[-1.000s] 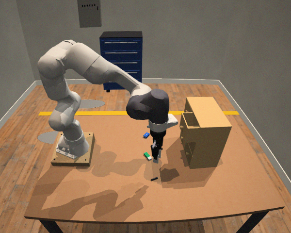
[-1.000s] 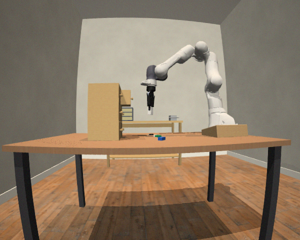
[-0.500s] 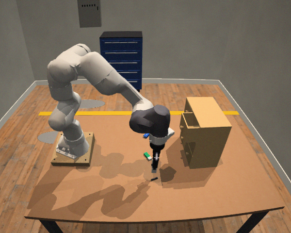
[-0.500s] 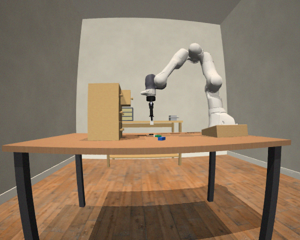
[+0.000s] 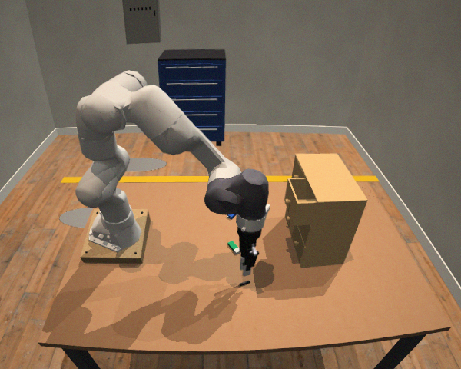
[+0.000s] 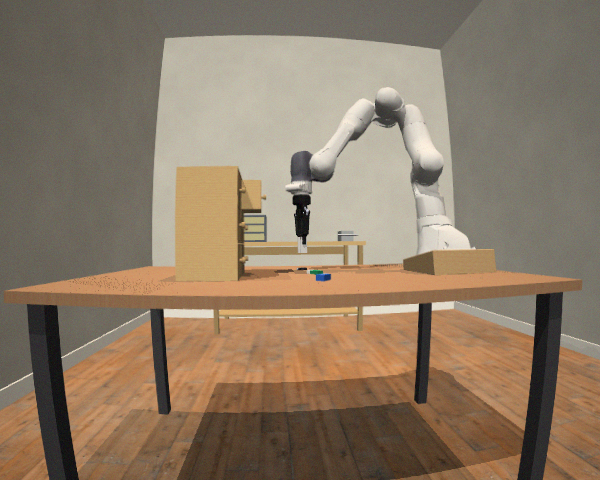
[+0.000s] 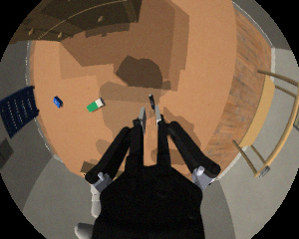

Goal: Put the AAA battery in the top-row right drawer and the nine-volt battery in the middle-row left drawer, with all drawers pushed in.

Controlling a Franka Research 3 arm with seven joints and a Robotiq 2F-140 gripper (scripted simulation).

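Note:
The AAA battery (image 5: 240,283) (image 7: 151,102) is a thin black stick lying on the table in front of the chest. My gripper (image 5: 247,271) (image 6: 302,249) (image 7: 149,112) hangs upright just above and behind it. Its fingers are almost together with only a narrow gap and nothing between them. The small wooden chest (image 5: 326,214) (image 6: 207,222) stands to the right. Its top-row right drawer (image 5: 300,191) (image 6: 251,195) is pulled partly out and the other drawers are in. A small blue block (image 5: 230,216) (image 6: 322,276) (image 7: 58,102) and a green block with a white end (image 5: 233,246) (image 6: 316,271) (image 7: 96,106) lie left of the gripper. I cannot tell which of them is the nine-volt battery.
The arm's base stands on a wooden plinth (image 5: 115,246) (image 6: 450,260) at the table's left. A blue tool cabinet (image 5: 191,91) stands on the floor behind the table. The table's front edge (image 5: 243,345) curves below the battery.

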